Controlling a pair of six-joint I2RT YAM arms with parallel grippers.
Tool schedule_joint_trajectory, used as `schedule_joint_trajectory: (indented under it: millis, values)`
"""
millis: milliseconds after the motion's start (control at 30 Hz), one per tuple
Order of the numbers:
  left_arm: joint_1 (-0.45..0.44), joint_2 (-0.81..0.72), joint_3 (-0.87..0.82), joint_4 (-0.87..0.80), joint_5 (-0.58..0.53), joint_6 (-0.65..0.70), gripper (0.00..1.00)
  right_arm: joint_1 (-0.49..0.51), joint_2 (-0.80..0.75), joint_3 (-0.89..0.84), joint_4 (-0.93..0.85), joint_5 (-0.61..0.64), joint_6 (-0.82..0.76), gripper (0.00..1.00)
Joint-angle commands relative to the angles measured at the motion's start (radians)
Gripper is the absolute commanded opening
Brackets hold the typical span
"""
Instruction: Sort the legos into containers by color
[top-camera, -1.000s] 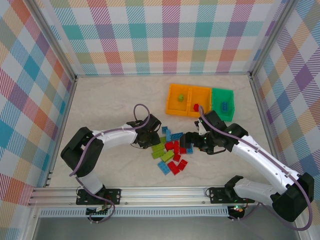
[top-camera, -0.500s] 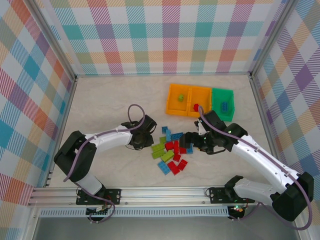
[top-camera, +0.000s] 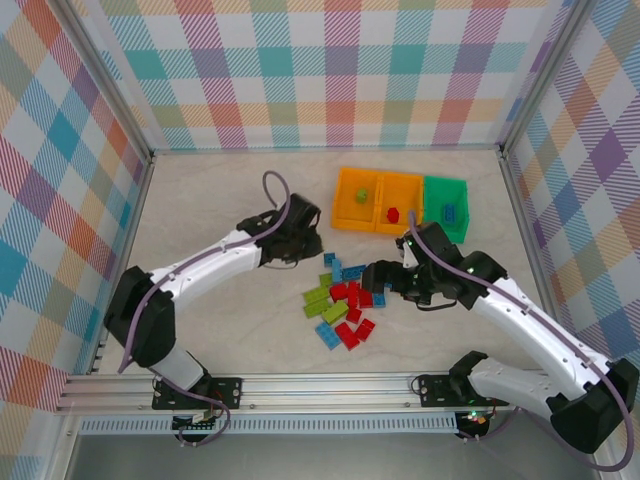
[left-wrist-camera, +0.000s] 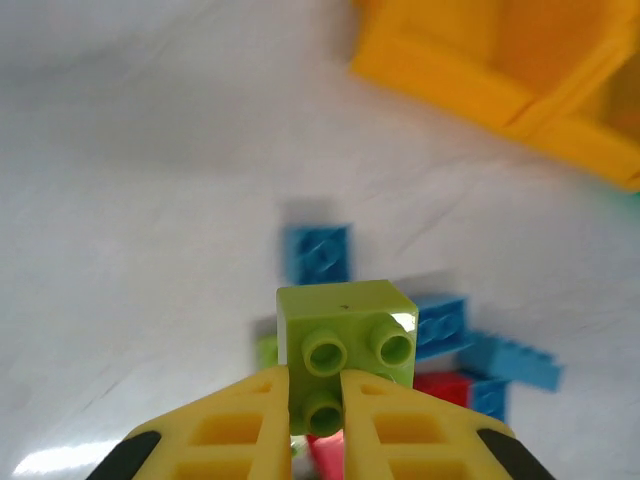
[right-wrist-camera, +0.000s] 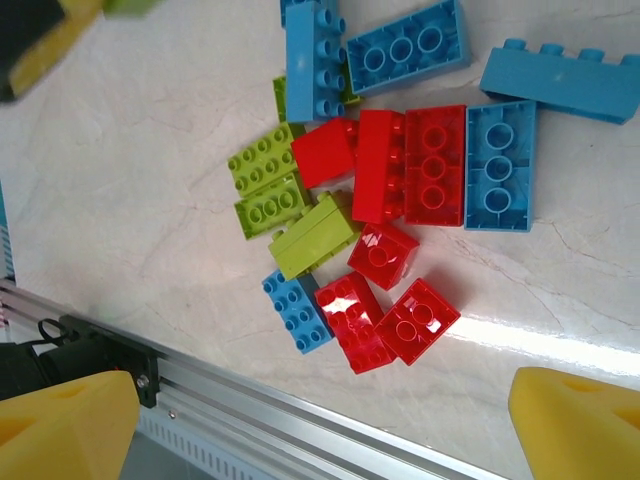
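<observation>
In the top view the legos (top-camera: 340, 300), red, blue and lime green, lie in a loose pile at the table's centre. My left gripper (top-camera: 308, 242) is up off the table, left of the pile, shut on a lime green brick (left-wrist-camera: 345, 330) between its yellow fingers (left-wrist-camera: 250, 420). Blue and red bricks lie blurred below it. The containers stand in a row behind. The left orange bin (top-camera: 352, 212) holds a green brick, the middle orange bin (top-camera: 405, 190) a red one, the green bin (top-camera: 445, 190) a blue one. My right gripper (top-camera: 376, 277) hovers open at the pile's right edge, above the legos (right-wrist-camera: 370, 190).
An aluminium rail (top-camera: 300, 385) runs along the near edge, close to the pile in the right wrist view (right-wrist-camera: 250, 400). Checkered walls with metal posts (top-camera: 135, 210) close in the table on three sides. Bare marble tabletop (top-camera: 220, 200) stretches left of the bins.
My left gripper has closed on the lime green brick, lifted it out of the pile and carried it back and up toward the bins. The right gripper has barely moved.
</observation>
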Motion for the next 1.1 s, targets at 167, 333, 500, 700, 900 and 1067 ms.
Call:
schedule_joint_trajectory:
  millis: [167,333,500,700,900,1067]
  values:
    - [0.02,0.398,0.471,0.062,-0.077,0.178,0.17,0.006,-0.075,0.01,0.006,0.051,0.052,0.96]
    - [0.048,0.63,0.777,-0.015,-0.087,0.194,0.26,0.005,-0.101,0.011,-0.011,0.056,0.065,0.96]
    - [0.048,0.68,0.889,-0.017,-0.052,0.221,0.43,0.005,-0.119,0.01,-0.025,0.07,0.068,0.96]
    - [0.044,0.47,0.726,0.039,-0.02,0.243,0.44,0.005,-0.102,-0.002,-0.018,0.09,0.069,0.96]
    - [0.036,-0.033,0.251,0.209,0.013,0.367,0.45,0.011,0.001,0.04,-0.025,0.11,0.06,0.96]
    - [0.034,-0.445,-0.061,0.158,-0.002,0.646,0.46,0.088,0.174,0.116,0.002,0.144,0.049,0.94]
